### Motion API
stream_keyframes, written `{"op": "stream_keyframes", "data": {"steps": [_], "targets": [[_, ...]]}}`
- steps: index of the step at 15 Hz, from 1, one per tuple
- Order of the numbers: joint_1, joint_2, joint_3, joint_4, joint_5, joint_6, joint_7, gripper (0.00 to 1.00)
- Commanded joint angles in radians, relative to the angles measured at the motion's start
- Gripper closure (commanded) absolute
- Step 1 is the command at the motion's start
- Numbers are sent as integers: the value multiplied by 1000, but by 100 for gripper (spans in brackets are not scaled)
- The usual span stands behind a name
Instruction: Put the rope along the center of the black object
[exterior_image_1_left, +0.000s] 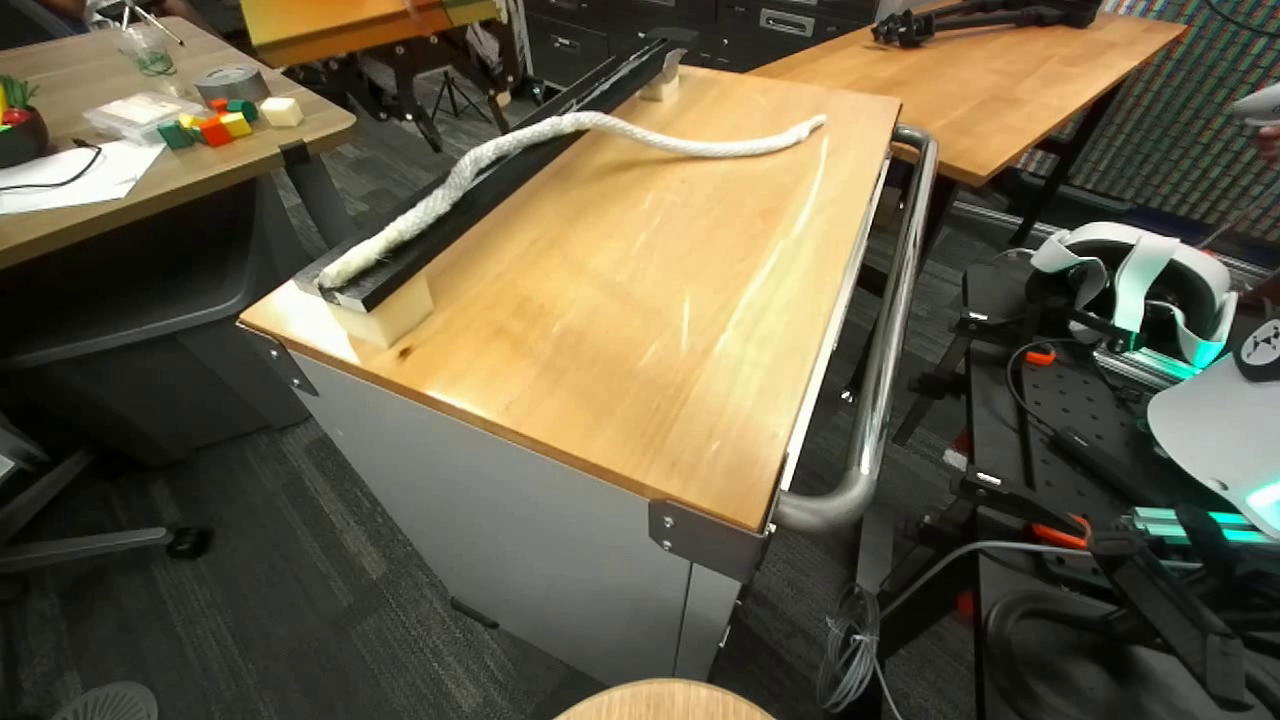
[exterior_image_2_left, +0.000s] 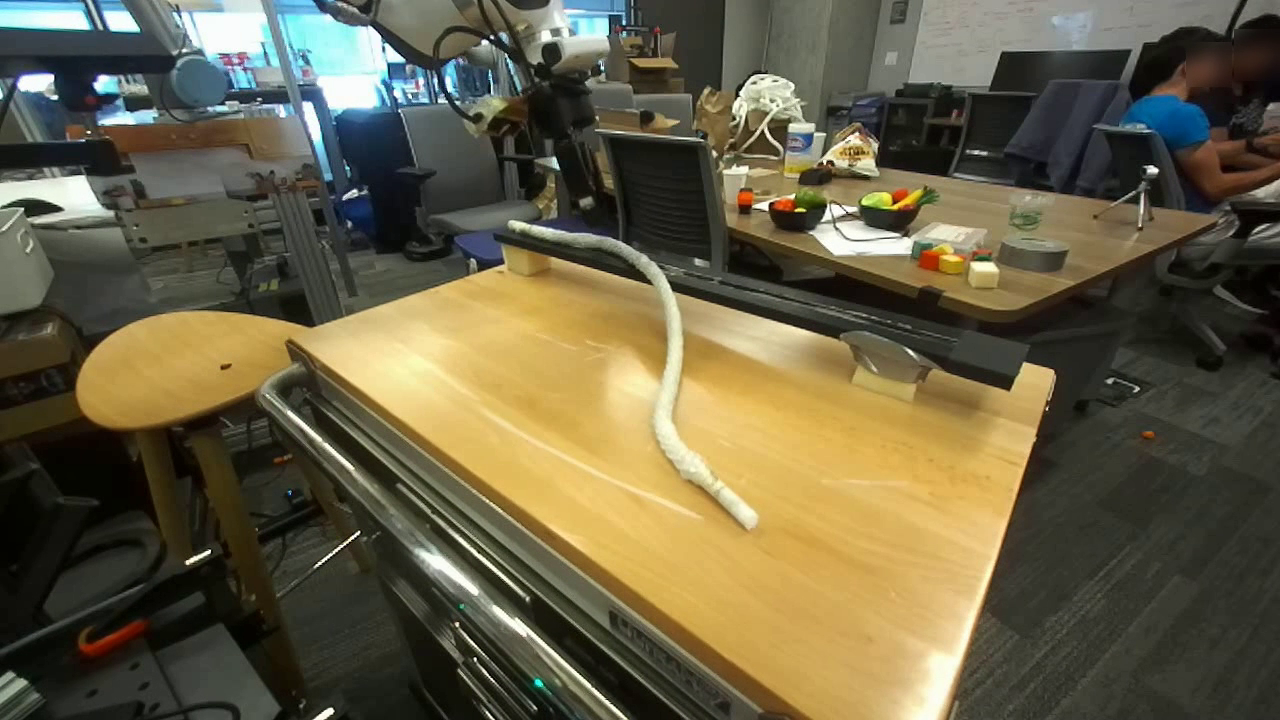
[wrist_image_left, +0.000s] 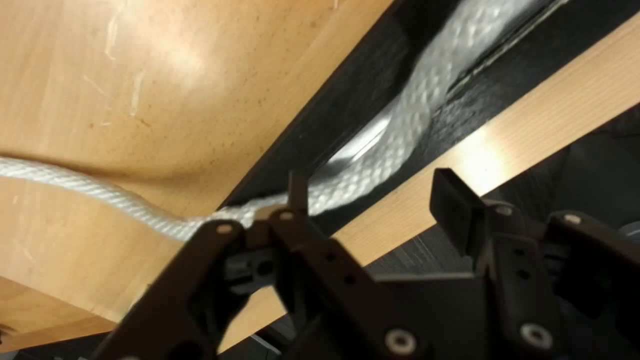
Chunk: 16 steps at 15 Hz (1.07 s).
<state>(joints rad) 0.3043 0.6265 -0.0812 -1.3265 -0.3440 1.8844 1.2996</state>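
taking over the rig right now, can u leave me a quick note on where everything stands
Gripper: open, fingers apart, nothing held.
Black rail: raised on pale blocks along one edge of the wooden tabletop.
White rope: one end lies on an end of the rail; it winds along part of it, then bends off onto the tabletop, where the other end lies.
Done: one stretch of rope is on the rail, though it wanders off the center line.
Left: bring the loose stretch over and straighten the whole rope along the middle.
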Motion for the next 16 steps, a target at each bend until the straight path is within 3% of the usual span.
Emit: {"op": "stream_keyframes", "data": {"steps": [1,6,7,8,11,14,16], "targets": [[-38,-222,-1,-227,-4,110,27,3],[-99,-439,-24,-450,-31,312,191,0],[-104,-482,-35,-498,-87,361,225,0],[-118,-364,-1,-348,-32,261,151,0],[-142,-449,-2,-450,-68,316,190,0],[-141,-459,2,-471,-69,326,202,0],[-164,-478,11,-526,3,415,242,0]]}}
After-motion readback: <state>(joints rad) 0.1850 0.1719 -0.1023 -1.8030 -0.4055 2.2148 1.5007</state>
